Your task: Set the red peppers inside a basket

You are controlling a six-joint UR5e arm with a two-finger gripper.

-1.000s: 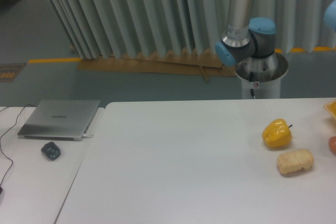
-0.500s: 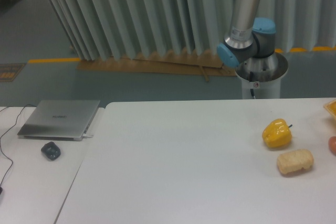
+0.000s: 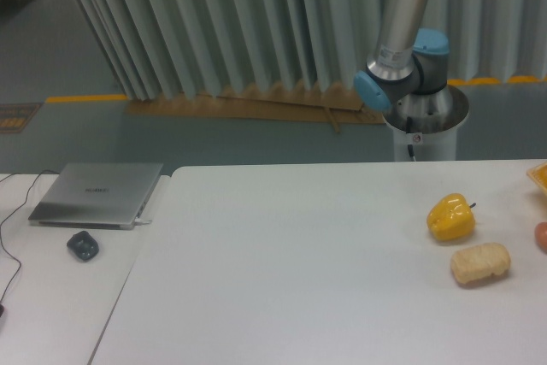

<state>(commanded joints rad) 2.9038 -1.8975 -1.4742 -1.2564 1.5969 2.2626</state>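
The white table (image 3: 299, 254) is lying smooth and matte in front of me, its long flat top catching a dull even light. Near the right end, a yellow pepper (image 3: 450, 217) is lying on its side, waxy and lobed, with a short dark stem poking out to one side. Just beside it, closer to me, a pale tan lump (image 3: 479, 263) is lying on its side, oblong, with a rough, crumbly-looking surface like bread.

At the very right edge, a small reddish sliver (image 3: 542, 236) is peeking into view; it is probably the red pepper, resting on the table, but almost all of it is cut off and its shape is not readable. Above it, an orange-yellow corner (image 3: 538, 176) of something flat is also being clipped by the edge, and I cannot tell what it is.

Behind the table, the robot arm (image 3: 402, 40) is rising from a shiny metal pedestal (image 3: 425, 121), its grey tube and light blue joint caps running up out of the top of the view. The gripper is out of sight, so I cannot tell whether its jaws are parted or closed.

On a lower side table at the left, a closed silver laptop (image 3: 97, 194) is lying flat, with a dark rounded mouse (image 3: 82, 245) near it and thin black cables trailing off the edge. Pleated grey curtains (image 3: 214, 23) are hanging behind everything.
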